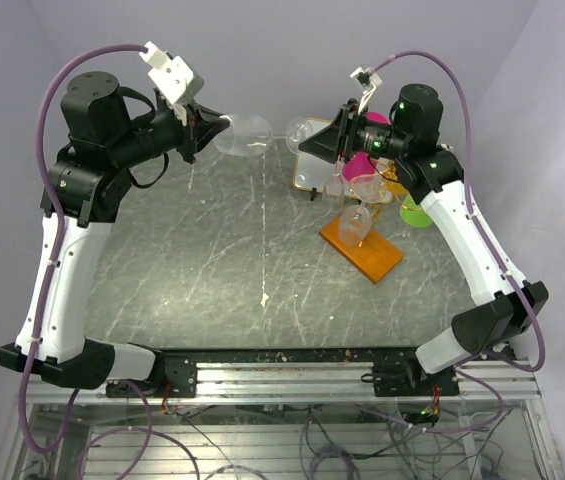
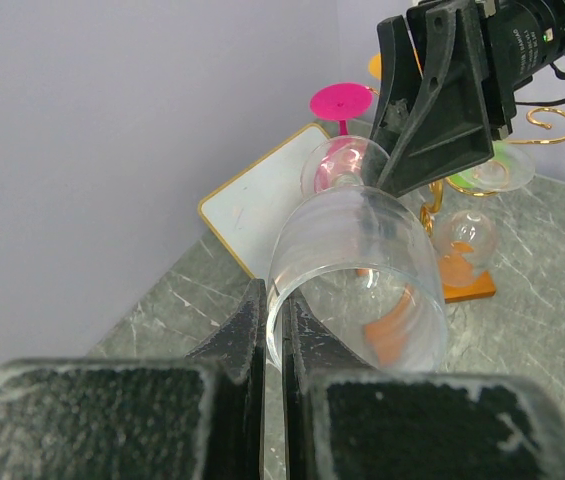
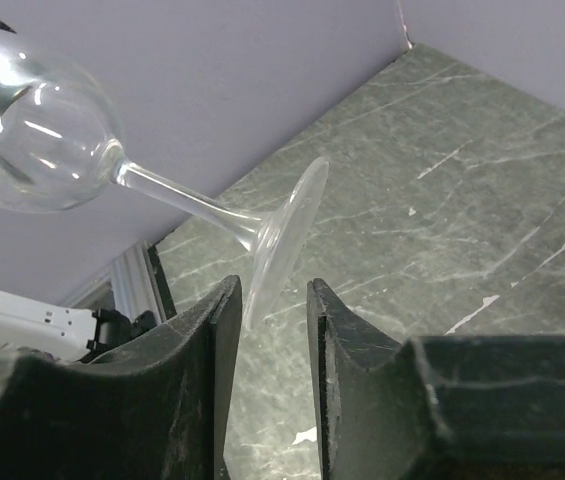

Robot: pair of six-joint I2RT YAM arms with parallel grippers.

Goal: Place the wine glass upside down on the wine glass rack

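Observation:
A clear wine glass [image 1: 247, 135] hangs sideways in the air at the back of the table. My left gripper [image 1: 220, 122] is shut on its rim, one finger inside the bowl and one outside, as the left wrist view shows [image 2: 274, 310]. The glass [image 2: 362, 270] points its stem at my right gripper [image 1: 307, 140]. In the right wrist view, the round foot [image 3: 287, 240] sits between the open fingers of the right gripper [image 3: 272, 300], close to the left finger. The gold wire rack [image 1: 382, 185] stands on its orange-brown base [image 1: 367, 250] under the right wrist.
Pink [image 1: 362, 165], orange [image 1: 394, 183], green [image 1: 414, 212] and clear [image 1: 357, 222] glasses hang on the rack. A white gold-framed panel [image 1: 312, 175] lies behind it, near the back wall. The grey marble table [image 1: 222, 270] lies below.

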